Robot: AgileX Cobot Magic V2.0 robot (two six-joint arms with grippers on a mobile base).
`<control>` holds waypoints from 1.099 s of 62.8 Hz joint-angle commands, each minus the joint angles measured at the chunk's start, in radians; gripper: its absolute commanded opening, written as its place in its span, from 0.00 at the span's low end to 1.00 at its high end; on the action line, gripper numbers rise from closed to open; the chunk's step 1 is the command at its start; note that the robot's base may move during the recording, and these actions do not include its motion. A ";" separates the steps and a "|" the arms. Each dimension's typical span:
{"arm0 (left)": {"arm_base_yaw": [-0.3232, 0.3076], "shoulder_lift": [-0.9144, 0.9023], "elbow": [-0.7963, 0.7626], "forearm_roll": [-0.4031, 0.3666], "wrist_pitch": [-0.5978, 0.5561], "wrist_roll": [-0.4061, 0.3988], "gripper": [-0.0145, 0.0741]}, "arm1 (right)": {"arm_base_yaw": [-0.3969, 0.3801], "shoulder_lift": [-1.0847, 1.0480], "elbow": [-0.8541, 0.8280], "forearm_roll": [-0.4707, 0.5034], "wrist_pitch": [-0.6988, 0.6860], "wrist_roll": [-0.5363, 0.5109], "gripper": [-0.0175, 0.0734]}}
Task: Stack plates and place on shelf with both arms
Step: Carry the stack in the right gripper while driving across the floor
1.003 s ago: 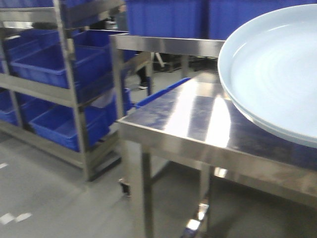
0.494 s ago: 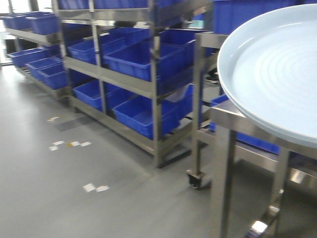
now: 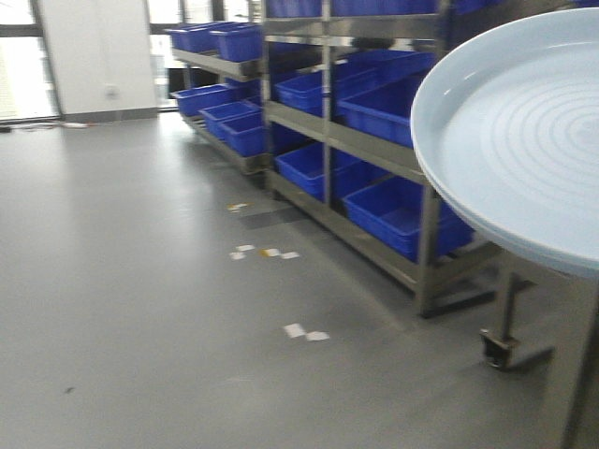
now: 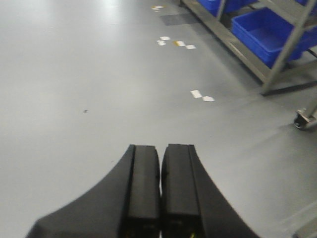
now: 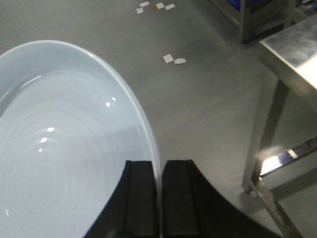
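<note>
A large pale bluish-white plate (image 3: 524,131) fills the right side of the front view, held up in the air and tilted. In the right wrist view the same plate (image 5: 64,148) spreads to the left, and my right gripper (image 5: 159,163) is shut on its rim, one finger on each side. Whether a second plate lies under it I cannot tell. My left gripper (image 4: 161,147) is shut with nothing between its pads and hangs over bare grey floor, away from the plate. The shelf meant by the task cannot be made out.
Steel racks with blue bins (image 3: 374,103) run along the right, back toward windows. A steel table (image 5: 297,44) stands right of the right gripper, its castor leg (image 3: 496,346) on the floor. White tape marks (image 3: 304,331) dot the grey floor at left.
The whole view has swung left: the steel table top that filled the front view slid out to the right, and the racks and wide floor came in. The plate keeps its place.
</note>
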 commanded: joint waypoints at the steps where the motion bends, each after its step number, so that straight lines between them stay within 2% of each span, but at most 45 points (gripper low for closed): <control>1: 0.004 0.001 -0.029 0.004 -0.077 -0.005 0.27 | -0.007 -0.002 -0.033 0.009 -0.086 -0.004 0.25; 69: 0.004 0.001 -0.029 0.004 -0.077 -0.005 0.27 | -0.007 -0.002 -0.033 0.009 -0.086 -0.004 0.25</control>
